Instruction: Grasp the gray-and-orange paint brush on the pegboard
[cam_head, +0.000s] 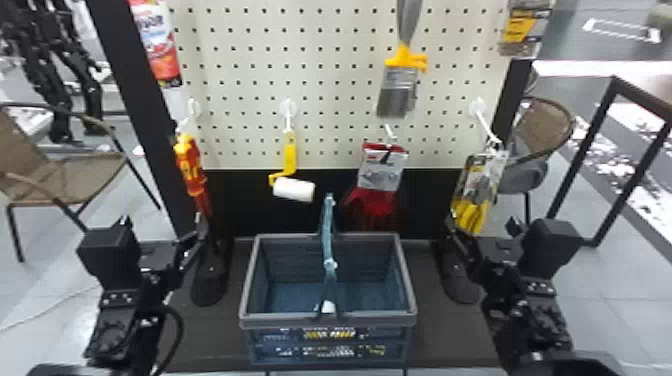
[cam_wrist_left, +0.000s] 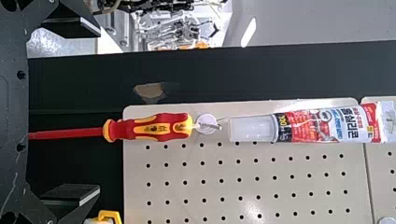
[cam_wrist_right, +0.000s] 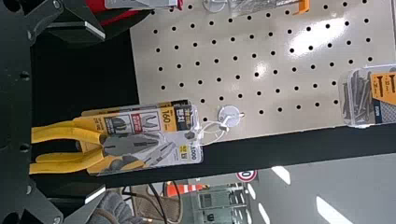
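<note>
Nearest, the two black arms stood low at either side of the black counter (cam_head: 210, 340). The left tool (cam_wrist_left: 95, 112) had its fingers wide apart before a red-and-yellow screwdriver (cam_wrist_left: 147, 128), and the right tool (cam_wrist_right: 100, 112) was likewise spread before a carded pair of yellow-handled pliers (cam_wrist_right: 107, 147). Between them a gray basket (cam_head: 280, 316) sat on the counter with its blue handle raised upright. Behind it rose the pegboard (cam_head: 325, 75), whose lower hooks carried, from the robot's left, the screwdriver, a small paint roller (cam_head: 292, 187), red gloves (cam_head: 375, 195) and the pliers. Higher up, above the gloves and well apart from both tools, hung the paint brush (cam_head: 400, 75). Its long axis ran nearly vertical, with the gray handle up, the orange collar below that and the gray brush end pointing down, leaning slightly toward the robot's left. The top of the handle was cut off by the head view's upper edge, so whatever held it was hidden. Whether the lower end was bare bristle or a sleeve could not be told. A tube (cam_wrist_left: 322, 128) hung at the board's upper left corner and a pack of screws (cam_wrist_right: 369, 95) at its upper right.
</note>
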